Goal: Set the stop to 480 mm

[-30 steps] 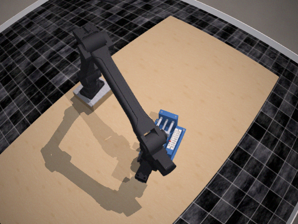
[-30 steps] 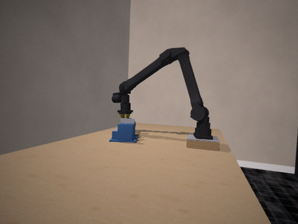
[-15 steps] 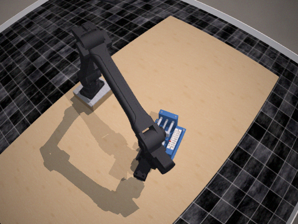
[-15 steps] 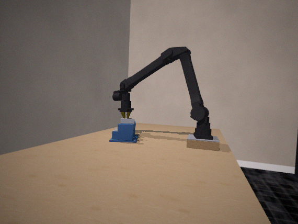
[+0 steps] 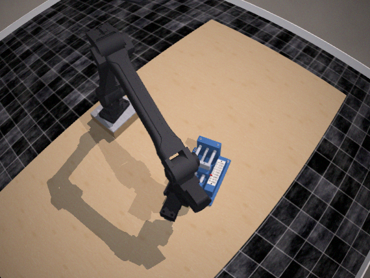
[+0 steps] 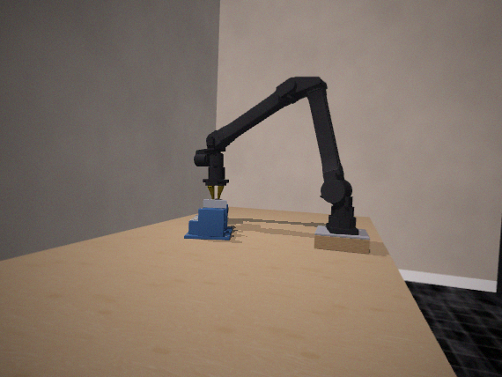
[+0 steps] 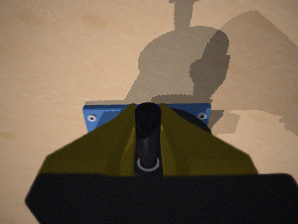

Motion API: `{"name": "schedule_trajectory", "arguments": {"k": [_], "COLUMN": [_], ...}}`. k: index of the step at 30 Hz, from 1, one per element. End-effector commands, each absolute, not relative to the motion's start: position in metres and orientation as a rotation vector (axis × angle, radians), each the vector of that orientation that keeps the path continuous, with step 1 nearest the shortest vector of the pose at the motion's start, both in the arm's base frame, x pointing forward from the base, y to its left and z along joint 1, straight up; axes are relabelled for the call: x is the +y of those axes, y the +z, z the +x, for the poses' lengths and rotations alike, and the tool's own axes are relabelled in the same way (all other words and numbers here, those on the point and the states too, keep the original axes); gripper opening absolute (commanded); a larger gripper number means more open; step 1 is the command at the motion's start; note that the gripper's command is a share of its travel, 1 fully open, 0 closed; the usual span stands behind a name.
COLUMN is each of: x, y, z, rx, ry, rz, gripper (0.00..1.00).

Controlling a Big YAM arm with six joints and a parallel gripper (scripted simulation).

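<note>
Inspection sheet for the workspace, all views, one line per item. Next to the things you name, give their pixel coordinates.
Surface: wood-look tabletop (image 5: 259, 97) (image 6: 220, 299) (image 7: 50, 50), arm shadows across it
Job's things: blue stop unit (image 5: 224, 175) (image 6: 211, 224) (image 7: 107, 108) on the tabletop; white scale (image 5: 221, 166) with red mark (image 5: 211, 175), numbers too small to read; handwheel (image 7: 194, 119) mostly hidden
Clutter: nothing seen
Gripper (image 6: 216, 198) (image 7: 148, 111): shut on the handwheel's black handle (image 7: 148, 120), not released
Arm mount: on a block (image 5: 124, 126) (image 6: 341, 243)
Cables: nothing seen
Surroundings: dark tiled floor (image 5: 311, 195) (image 6: 458, 326), plain walls (image 6: 374, 132)
</note>
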State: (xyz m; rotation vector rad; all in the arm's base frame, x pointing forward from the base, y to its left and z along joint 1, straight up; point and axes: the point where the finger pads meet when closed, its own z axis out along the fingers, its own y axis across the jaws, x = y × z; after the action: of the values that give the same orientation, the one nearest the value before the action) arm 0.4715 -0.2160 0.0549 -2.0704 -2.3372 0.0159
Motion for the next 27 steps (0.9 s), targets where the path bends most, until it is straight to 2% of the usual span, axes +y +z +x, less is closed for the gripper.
{"name": "schedule_trajectory", "arguments": {"k": [1, 27], "x": [-0.217, -0.226], "y": [0.087, 0.076], "z": [0.474, 0.441], "rx": [-2.387, -2.38], "ry": [-0.017, -0.008], "rz": [-2.094, -2.104], "gripper": [0.06, 0.06]}}
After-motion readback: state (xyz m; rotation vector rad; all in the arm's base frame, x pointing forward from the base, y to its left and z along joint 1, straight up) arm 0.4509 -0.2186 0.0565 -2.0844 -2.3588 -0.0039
